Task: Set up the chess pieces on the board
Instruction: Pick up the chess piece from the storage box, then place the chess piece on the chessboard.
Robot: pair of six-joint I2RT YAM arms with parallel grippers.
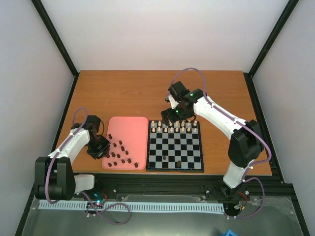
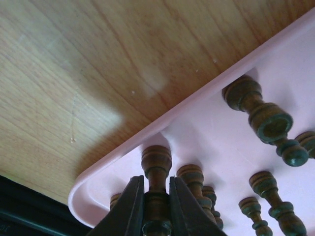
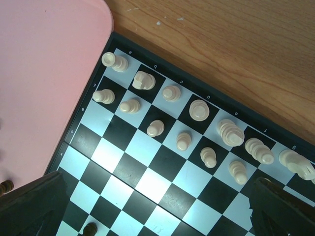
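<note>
Honestly, the left gripper (image 2: 156,206) is looking good: its fingers are pressing together on one dark piece (image 2: 156,162), pinching it around the narrow stem with the base poking out past the tips. That is happening near the 7 o'clock corner of the pink tray (image 2: 162,120), where the other dark pieces (image 1: 120,153) are standing upright.

I'm guessing these are handling as light, stiff little turned things, rounded and a bit glossy, so they're probably wanting to roll or squirt out. Pinching the waist under the head seems the safest spot.

At 3 o'clock from the tray, the board (image 1: 170,142) is sitting just beside it, with two dark pieces (image 1: 164,158) standing on its 6 o'clock rows. At the board's 12 o'clock edge, the right gripper (image 1: 176,116) is hovering with its fingers spread wide, holding nothing.

The left wrist view is showing the actual pinch, which the top view is too small to show. The right wrist view is showing the white pieces (image 3: 197,110) filling two rows.
</note>
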